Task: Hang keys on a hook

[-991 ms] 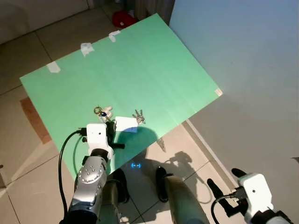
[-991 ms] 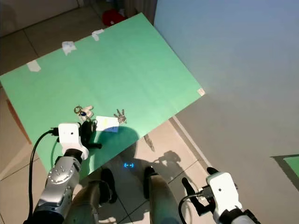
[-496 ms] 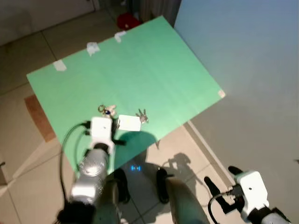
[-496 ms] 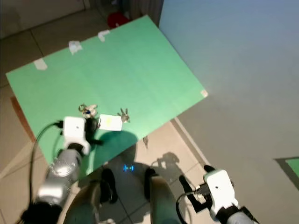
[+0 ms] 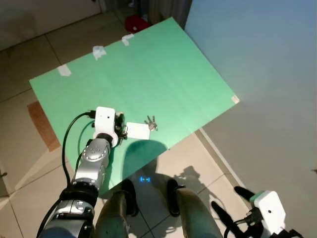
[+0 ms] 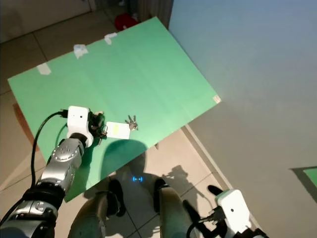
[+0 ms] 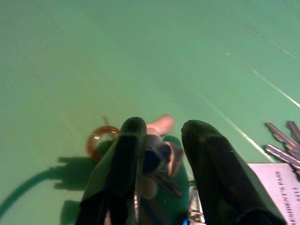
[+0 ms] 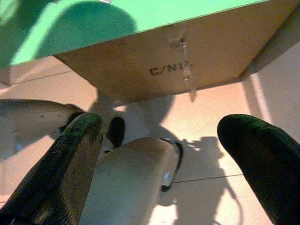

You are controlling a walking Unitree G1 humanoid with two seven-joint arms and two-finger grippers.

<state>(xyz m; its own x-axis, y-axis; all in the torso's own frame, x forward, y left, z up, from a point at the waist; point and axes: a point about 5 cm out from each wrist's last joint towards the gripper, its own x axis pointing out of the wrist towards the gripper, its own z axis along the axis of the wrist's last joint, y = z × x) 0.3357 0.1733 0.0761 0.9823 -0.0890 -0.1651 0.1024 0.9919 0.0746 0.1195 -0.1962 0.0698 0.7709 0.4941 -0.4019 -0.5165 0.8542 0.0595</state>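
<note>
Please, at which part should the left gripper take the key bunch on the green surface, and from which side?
Judging from its pose, the key bunch lies flat on the green surface, so come from above. The left gripper straddles the small charms beside the brown ring; that raised cluster probably grips better than the flat white tag.

I am looking into a home room: beige tiled floor [image 5: 25,59], plain grey wall [image 5: 257,54] right of a green-covered cardboard box [image 5: 148,69], red bag [image 5: 134,22] beyond it.
</note>
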